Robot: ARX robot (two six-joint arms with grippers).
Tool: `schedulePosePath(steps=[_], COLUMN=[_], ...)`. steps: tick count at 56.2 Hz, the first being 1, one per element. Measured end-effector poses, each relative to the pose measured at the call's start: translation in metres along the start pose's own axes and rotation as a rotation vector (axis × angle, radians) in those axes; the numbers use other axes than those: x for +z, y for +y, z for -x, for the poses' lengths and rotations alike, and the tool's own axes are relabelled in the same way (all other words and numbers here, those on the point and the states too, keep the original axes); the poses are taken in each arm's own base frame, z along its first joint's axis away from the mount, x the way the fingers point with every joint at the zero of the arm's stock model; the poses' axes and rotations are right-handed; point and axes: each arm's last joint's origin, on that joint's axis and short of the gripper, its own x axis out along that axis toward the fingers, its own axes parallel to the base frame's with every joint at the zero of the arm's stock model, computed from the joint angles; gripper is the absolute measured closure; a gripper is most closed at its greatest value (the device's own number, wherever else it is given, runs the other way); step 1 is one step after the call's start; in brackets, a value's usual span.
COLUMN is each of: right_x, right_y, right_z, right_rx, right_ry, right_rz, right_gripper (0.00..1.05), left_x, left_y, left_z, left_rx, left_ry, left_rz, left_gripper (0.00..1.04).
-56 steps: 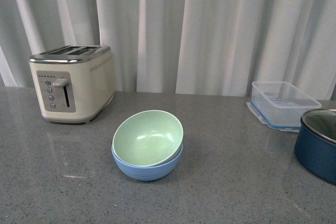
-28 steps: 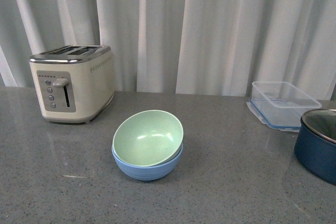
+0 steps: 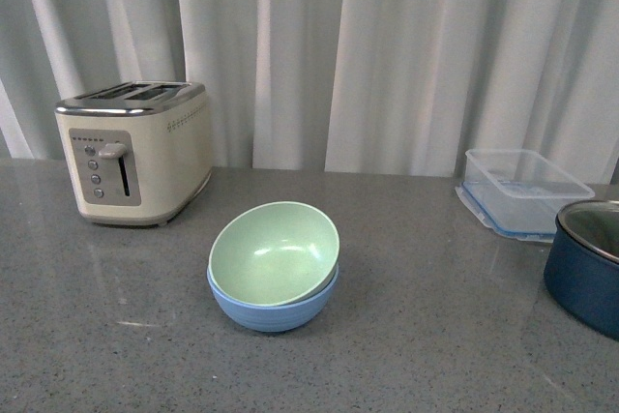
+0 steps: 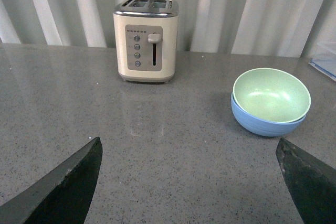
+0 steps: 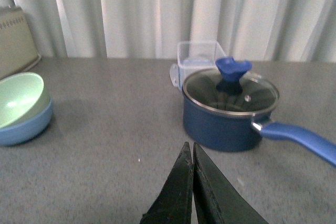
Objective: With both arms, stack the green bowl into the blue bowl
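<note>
The pale mint-green bowl (image 3: 274, 252) sits nested inside the light-blue bowl (image 3: 273, 308) on the grey counter, slightly tilted. Both also show in the left wrist view, green bowl (image 4: 271, 94) in blue bowl (image 4: 262, 123), and at the edge of the right wrist view, green bowl (image 5: 18, 98) in blue bowl (image 5: 26, 127). Neither arm shows in the front view. My left gripper (image 4: 189, 153) is open and empty, its fingers wide apart above bare counter, away from the bowls. My right gripper (image 5: 190, 148) is shut and empty, in front of the navy pot.
A cream toaster (image 3: 133, 151) stands at the back left. A clear plastic container (image 3: 523, 190) stands at the back right. A dark navy pot with a glass lid (image 5: 230, 109) and a long blue handle (image 5: 299, 139) stands at the right edge.
The front view has shifted very slightly; the bowls stay nested and still.
</note>
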Motion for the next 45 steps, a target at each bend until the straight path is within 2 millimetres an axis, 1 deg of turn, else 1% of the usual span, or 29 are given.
schedulePosePath(steps=[3, 10, 12, 15, 19, 23, 24, 27, 34, 36, 37, 39, 42, 45], right_x=[0.0018, 0.0016, 0.0016, 0.0016, 0.0017, 0.0017, 0.0017, 0.0017, 0.0017, 0.0017, 0.0017, 0.0017, 0.0017, 0.0017], right_y=[0.0000, 0.0000, 0.0000, 0.0000, 0.0000, 0.0000, 0.0000, 0.0000, 0.0000, 0.0000, 0.0000, 0.0000, 0.0000, 0.0000], right_z=[0.0017, 0.0019, 0.0019, 0.0019, 0.0019, 0.0019, 0.0019, 0.0019, 0.0019, 0.0019, 0.0019, 0.0019, 0.0019, 0.0019], right_rx=[0.000, 0.000, 0.000, 0.000, 0.000, 0.000, 0.000, 0.000, 0.000, 0.000, 0.000, 0.000, 0.000, 0.000], right_ry=[-0.024, -0.023, -0.023, -0.023, -0.023, -0.023, -0.023, -0.023, -0.023, -0.023, -0.023, -0.023, -0.023, -0.023], right_rz=[0.000, 0.000, 0.000, 0.000, 0.000, 0.000, 0.000, 0.000, 0.001, 0.001, 0.000, 0.000, 0.000, 0.000], right_gripper=[1.04, 1.04, 1.01, 0.91, 0.80, 0.64, 0.62, 0.52, 0.32, 0.25, 0.24, 0.16, 0.08, 0.09], left_x=[0.0000, 0.0000, 0.0000, 0.0000, 0.0000, 0.0000, 0.0000, 0.0000, 0.0000, 0.0000, 0.0000, 0.0000, 0.0000, 0.0000], left_y=[0.0000, 0.0000, 0.0000, 0.0000, 0.0000, 0.0000, 0.0000, 0.0000, 0.0000, 0.0000, 0.0000, 0.0000, 0.0000, 0.0000], left_z=[0.0000, 0.0000, 0.0000, 0.0000, 0.0000, 0.0000, 0.0000, 0.0000, 0.0000, 0.0000, 0.0000, 0.0000, 0.0000, 0.0000], left_rx=[-0.001, -0.002, -0.001, -0.001, -0.001, -0.001, -0.001, -0.001, -0.001, -0.001, -0.001, -0.001, -0.001, -0.001], left_ry=[0.000, 0.000, 0.000, 0.000, 0.000, 0.000, 0.000, 0.000, 0.000, 0.000, 0.000, 0.000, 0.000, 0.000], left_rz=[0.000, 0.000, 0.000, 0.000, 0.000, 0.000, 0.000, 0.000, 0.000, 0.000, 0.000, 0.000, 0.000, 0.000], left_gripper=[0.07, 0.07, 0.07, 0.07, 0.07, 0.07, 0.07, 0.07, 0.07, 0.07, 0.07, 0.07, 0.07, 0.07])
